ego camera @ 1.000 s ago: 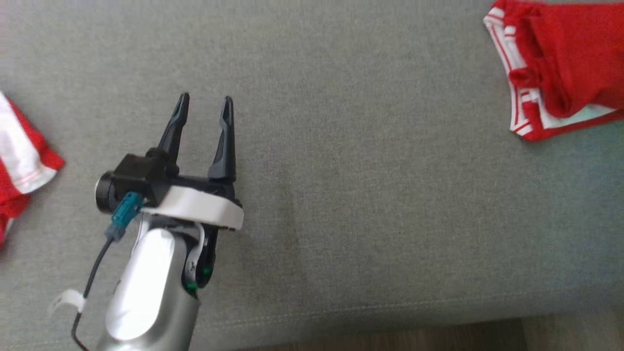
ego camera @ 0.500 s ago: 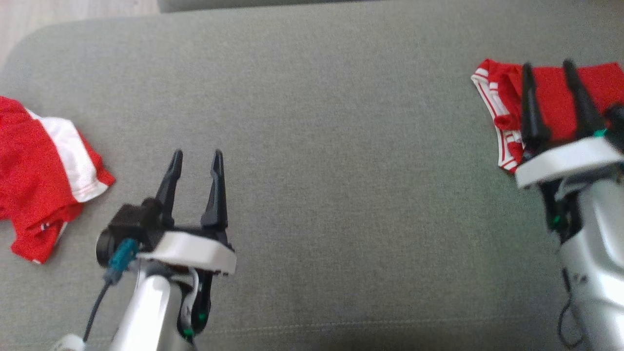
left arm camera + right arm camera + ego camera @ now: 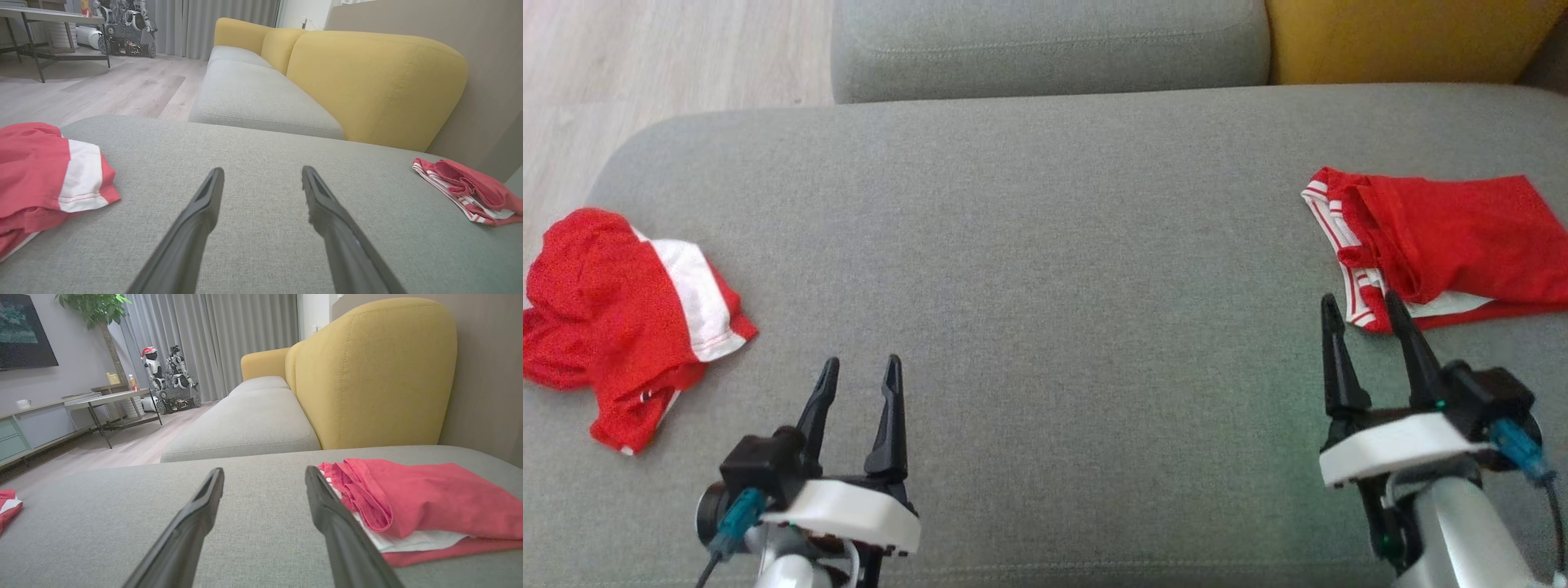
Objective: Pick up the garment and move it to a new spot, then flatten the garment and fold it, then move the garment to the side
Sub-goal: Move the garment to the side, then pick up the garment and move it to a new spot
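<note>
Since half a second earlier, the right gripper (image 3: 1362, 299) had drawn back off the folded garment (image 3: 1445, 245). In the head view it stood spread just short of it. The left gripper (image 3: 863, 362), also spread, hung near the crumpled garment (image 3: 621, 318) on the grey sofa seat (image 3: 1045, 229). The left wrist view showed a yellow backrest (image 3: 367, 81) beyond. The right wrist view showed the folded garment just beside one finger.

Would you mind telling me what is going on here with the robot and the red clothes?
The robot faces a grey sofa seat, both grippers open and empty. Its left gripper hovers near a crumpled red-and-white garment at the seat's left end; its right gripper is by the near edge of a folded red garment at the right end. Neither garment is gripped.
</note>
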Robot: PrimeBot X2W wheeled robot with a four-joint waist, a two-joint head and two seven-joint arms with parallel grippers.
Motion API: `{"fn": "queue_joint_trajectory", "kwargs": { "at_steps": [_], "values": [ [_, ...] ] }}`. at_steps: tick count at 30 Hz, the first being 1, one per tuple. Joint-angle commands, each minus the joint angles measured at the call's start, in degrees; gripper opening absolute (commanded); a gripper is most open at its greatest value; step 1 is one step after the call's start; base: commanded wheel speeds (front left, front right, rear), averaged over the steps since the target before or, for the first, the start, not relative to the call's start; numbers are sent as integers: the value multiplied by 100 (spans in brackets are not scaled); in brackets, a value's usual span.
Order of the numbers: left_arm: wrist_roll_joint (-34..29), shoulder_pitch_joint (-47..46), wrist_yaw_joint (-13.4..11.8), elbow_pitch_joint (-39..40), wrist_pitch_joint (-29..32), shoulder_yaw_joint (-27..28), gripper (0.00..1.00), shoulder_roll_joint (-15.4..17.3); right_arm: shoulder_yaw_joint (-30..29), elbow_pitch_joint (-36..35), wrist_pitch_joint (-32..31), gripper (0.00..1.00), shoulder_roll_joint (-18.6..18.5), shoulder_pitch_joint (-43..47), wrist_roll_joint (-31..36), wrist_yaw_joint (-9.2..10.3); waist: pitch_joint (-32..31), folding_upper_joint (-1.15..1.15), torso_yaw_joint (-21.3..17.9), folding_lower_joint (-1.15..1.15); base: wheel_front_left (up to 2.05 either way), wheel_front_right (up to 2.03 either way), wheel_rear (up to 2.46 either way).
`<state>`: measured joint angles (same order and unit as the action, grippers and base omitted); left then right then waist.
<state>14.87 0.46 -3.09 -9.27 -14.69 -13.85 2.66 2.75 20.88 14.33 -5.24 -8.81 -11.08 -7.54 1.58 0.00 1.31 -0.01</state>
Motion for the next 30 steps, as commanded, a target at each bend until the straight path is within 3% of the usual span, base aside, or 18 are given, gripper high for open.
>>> {"fn": "queue_joint_trajectory", "kwargs": {
  "at_steps": [1, 16, 30],
  "values": [
    [-7, -184, -9, 231, -30, 175, 100, 21, 58, -258, 64, 100, 27, -135, 68, 5, -18, 0, 2, 1, 0, 0, 0],
    [-48, -221, -39, 317, -30, 202, 100, 21, 60, -444, 66, 100, 207, 65, 237, 5, 55, 0, 136, 1, 0, 0, 0],
    [-50, -189, -110, 270, -30, 378, 100, 21, 558, -258, 66, 100, 176, 91, 101, 5, -5, 0, 1195, 1, 0, 0, 0]
  ]
}}
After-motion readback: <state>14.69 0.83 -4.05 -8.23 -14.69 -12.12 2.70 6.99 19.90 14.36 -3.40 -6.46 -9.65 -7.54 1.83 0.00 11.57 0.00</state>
